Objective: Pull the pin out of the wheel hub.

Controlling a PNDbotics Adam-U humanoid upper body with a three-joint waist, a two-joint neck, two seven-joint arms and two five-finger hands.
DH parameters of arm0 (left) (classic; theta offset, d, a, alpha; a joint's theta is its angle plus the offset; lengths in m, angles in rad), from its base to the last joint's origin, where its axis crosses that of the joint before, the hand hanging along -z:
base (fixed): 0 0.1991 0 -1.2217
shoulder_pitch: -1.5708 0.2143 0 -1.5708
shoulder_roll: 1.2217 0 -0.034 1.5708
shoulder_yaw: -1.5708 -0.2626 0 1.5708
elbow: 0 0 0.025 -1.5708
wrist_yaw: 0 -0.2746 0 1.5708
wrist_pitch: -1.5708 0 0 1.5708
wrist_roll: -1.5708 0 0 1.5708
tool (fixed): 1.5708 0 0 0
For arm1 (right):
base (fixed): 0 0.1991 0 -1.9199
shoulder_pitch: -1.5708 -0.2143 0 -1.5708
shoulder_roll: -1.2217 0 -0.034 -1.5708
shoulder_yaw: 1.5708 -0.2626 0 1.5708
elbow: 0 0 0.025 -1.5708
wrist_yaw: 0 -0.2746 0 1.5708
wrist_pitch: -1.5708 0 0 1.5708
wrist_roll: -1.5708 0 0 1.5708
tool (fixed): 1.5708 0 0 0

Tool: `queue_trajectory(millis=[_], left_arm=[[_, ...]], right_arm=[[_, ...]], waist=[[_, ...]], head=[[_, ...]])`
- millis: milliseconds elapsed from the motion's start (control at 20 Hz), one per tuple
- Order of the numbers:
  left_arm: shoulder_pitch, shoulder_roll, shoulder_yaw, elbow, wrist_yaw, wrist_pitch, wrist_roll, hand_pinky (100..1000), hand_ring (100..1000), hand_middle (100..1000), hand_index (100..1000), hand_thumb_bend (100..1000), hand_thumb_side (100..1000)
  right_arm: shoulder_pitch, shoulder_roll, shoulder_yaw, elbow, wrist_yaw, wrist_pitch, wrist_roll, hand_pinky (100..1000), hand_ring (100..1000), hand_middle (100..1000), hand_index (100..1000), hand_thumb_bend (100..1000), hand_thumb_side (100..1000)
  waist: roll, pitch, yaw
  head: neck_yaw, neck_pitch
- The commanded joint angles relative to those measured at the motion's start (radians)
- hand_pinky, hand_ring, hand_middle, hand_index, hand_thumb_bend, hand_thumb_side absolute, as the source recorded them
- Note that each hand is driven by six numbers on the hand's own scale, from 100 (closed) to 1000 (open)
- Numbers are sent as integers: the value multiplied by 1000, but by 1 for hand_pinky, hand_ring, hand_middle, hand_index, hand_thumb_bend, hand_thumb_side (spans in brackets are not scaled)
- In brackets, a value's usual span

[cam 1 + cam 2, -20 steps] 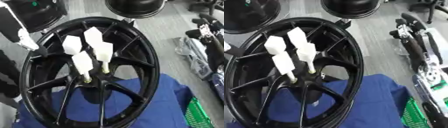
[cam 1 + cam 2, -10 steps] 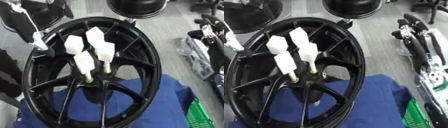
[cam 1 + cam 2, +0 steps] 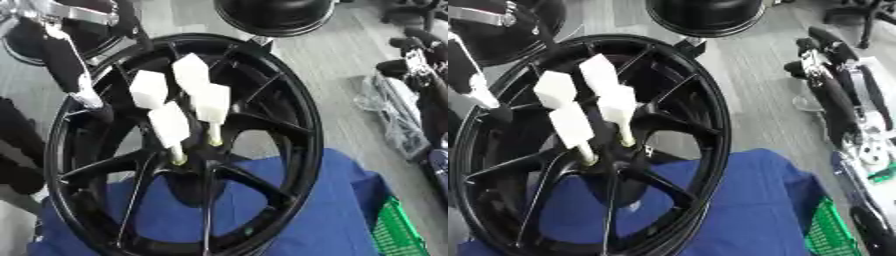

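A black spoked wheel [image 3: 289, 125] stands tilted on a blue cloth [image 3: 332, 210]. Several white pins with blocky heads stick out of its hub [image 3: 197, 155]; the nearest one [image 3: 169, 124] has a thin shaft running down into the hub. My left hand [image 3: 68, 65] reaches in from the upper left with fingers bent. Its black fingertip [image 3: 88, 98] is just inside the wheel's left rim, a short way left of the pin heads and touching none of them. My right hand [image 3: 833, 85] hangs at the right, away from the wheel, fingers extended and holding nothing.
A second black wheel [image 3: 271, 12] lies beyond the top edge of the rim, and another dark wheel [image 3: 509, 30] is at the upper left. A clear plastic bag [image 3: 394, 110] lies on the grey floor at right. A green basket [image 3: 398, 235] sits at the lower right.
My left hand has moved down and to the right, from the rim's left edge to just inside it, closer to the pins. The wheel, the pins and my right hand have stayed put.
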State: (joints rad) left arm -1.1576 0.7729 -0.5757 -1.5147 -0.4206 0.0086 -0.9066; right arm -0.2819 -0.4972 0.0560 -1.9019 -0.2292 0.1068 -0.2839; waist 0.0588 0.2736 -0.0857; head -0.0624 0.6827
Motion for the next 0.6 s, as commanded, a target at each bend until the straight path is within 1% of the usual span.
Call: queue_trajectory(millis=[50,350,600], left_arm=[[-25,7,6,12,-7,-6,0,854,911,842,904,785,325],[-38,-17,-3,30,-25,-11,0,858,924,855,917,807,309],[-39,-31,-16,51,-27,-19,0,854,920,847,898,778,322]], right_arm=[[-13,-19,-5,-13,-5,-3,2,761,660,796,902,100,618],[-13,-19,-3,-12,-4,-2,5,760,660,796,902,100,619],[-14,-18,-3,-11,-3,-1,5,759,660,795,902,100,619]], waist=[[-3,-26,-1],[-3,-26,-2],[-3,-26,-3]], head=[[5,-5],[7,1],[9,-1]])
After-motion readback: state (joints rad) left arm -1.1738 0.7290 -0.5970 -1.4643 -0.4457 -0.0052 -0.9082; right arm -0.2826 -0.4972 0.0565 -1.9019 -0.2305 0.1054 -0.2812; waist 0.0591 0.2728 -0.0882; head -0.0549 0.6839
